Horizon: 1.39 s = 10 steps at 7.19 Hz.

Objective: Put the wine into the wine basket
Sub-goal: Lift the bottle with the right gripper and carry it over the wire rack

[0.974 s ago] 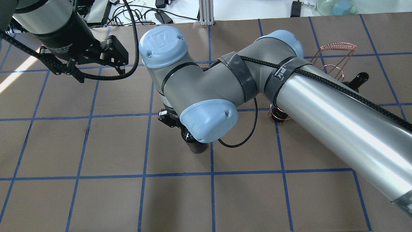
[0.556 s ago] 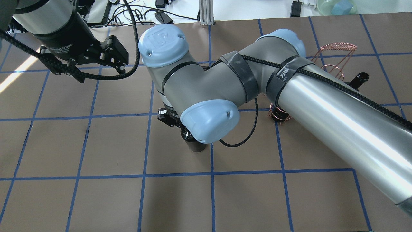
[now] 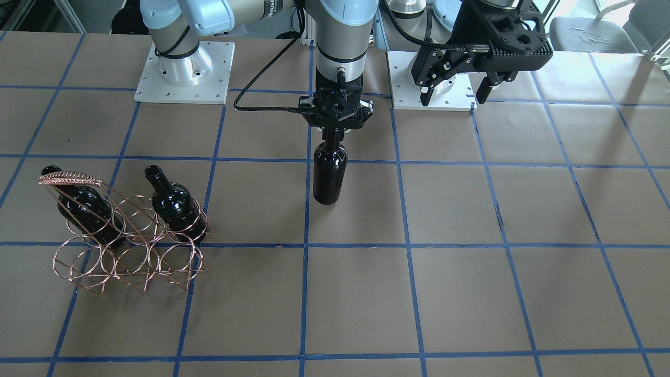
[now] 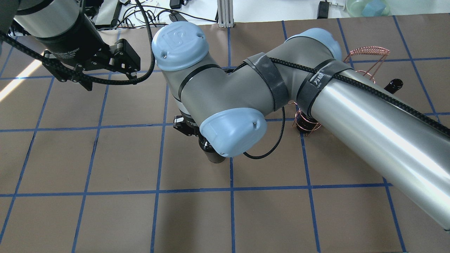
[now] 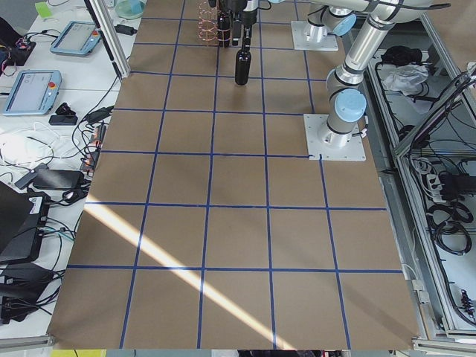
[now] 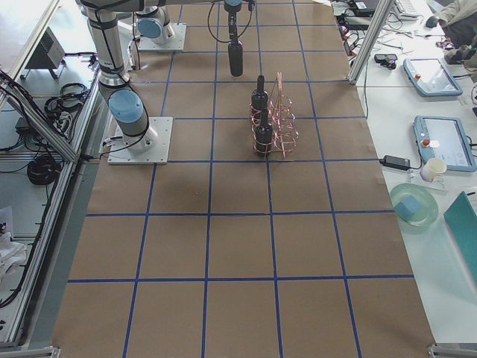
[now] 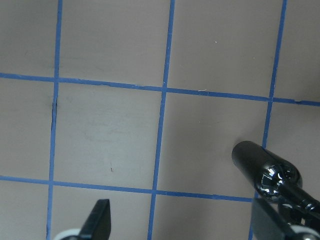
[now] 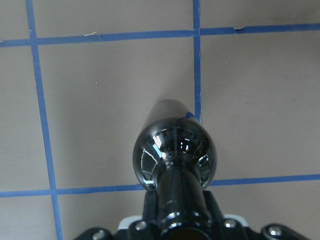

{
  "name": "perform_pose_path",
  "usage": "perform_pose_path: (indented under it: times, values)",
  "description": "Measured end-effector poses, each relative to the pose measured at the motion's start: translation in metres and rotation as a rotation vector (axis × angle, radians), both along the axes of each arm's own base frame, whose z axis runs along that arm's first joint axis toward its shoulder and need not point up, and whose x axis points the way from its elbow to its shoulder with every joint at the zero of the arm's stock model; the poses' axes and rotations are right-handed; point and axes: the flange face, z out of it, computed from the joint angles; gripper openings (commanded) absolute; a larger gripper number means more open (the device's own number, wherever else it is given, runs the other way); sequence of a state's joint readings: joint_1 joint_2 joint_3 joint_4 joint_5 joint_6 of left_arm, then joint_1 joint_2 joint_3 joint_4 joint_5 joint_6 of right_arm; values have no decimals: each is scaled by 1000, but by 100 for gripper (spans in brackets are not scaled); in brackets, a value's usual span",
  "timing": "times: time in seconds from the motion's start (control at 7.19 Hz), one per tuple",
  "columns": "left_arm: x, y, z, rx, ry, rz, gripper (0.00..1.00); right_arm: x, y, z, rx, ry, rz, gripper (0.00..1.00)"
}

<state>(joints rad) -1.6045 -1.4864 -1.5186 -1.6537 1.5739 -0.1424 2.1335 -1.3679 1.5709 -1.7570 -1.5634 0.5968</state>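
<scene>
The right claw [image 3: 335,130] is clamped on the neck of the wine [image 3: 330,175], which is held upright over the middle of the counter [image 3: 471,293]. The left claw [image 3: 454,86] is held spread and empty. The wine basket [image 3: 128,235] is seen well apart toward the robot's right, with two other bottles [image 3: 84,207] stood in its rings.

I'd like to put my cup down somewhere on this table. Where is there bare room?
The table is bare along the whole operators' edge and across the half on the left tool's side. It is crowded only at the wine basket and mid-table, where the right tool holds the wine bottle.
</scene>
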Motion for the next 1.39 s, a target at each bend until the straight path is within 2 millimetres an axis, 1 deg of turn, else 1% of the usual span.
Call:
perform_pose_path:
  times: [0.14, 0.28, 0.42, 0.56, 0.83, 0.97, 1.11, 1.39]
  values:
    - [0, 0, 0, 0, 0, 0, 100, -13, 1, 15, -6, 3, 25, 0]
    - [0, 1, 1, -1, 1, 0, 100, -36, 1, 33, -5, 17, 43, 0]
    - [0, 2, 2, -2, 2, 0, 100, -65, -4, 51, -3, 32, 48, 0]
    - [-1, 4, 3, -2, 3, -1, 100, -101, -7, 70, 10, 43, 70, 0]
    - [-1, 5, 4, -2, 7, -3, 100, -174, -11, 98, 47, 67, 120, 0]
    - [-1, 6, 5, -3, 7, -3, 100, -208, -12, 109, 57, 97, 163, 0]
    - [-1, 6, 5, -4, 8, -3, 100, -236, -14, 116, 71, 118, 204, 0]
    - [-1, 7, 4, -2, 8, -2, 100, -284, -23, 127, 82, 132, 282, 0]
